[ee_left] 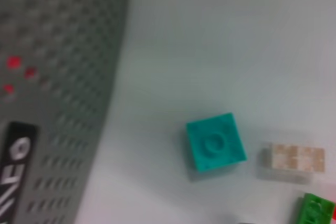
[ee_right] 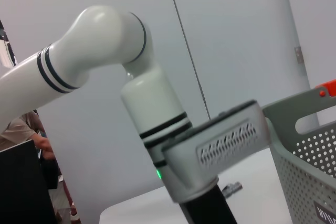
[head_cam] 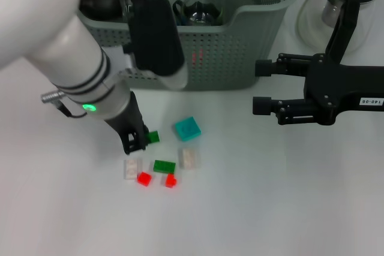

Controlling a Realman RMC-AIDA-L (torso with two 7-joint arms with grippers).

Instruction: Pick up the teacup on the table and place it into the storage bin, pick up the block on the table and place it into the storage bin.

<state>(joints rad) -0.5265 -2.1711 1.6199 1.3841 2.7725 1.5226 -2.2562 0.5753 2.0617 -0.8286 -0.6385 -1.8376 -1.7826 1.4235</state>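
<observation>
A plain white tabletop [head_cam: 270, 208] fills the lower frame; behind, pale grey wall panels [ee_right: 231, 35] meet at a thin seam.

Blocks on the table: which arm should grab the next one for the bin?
Left. The left gripper is down at the table gripping the small green block, with the other blocks just past it. The right gripper hangs open off to the right, apart from them, beside the bin.

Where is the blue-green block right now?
In the head view the teal block lies on the table before the storage bin, just right of the left claw.
</observation>
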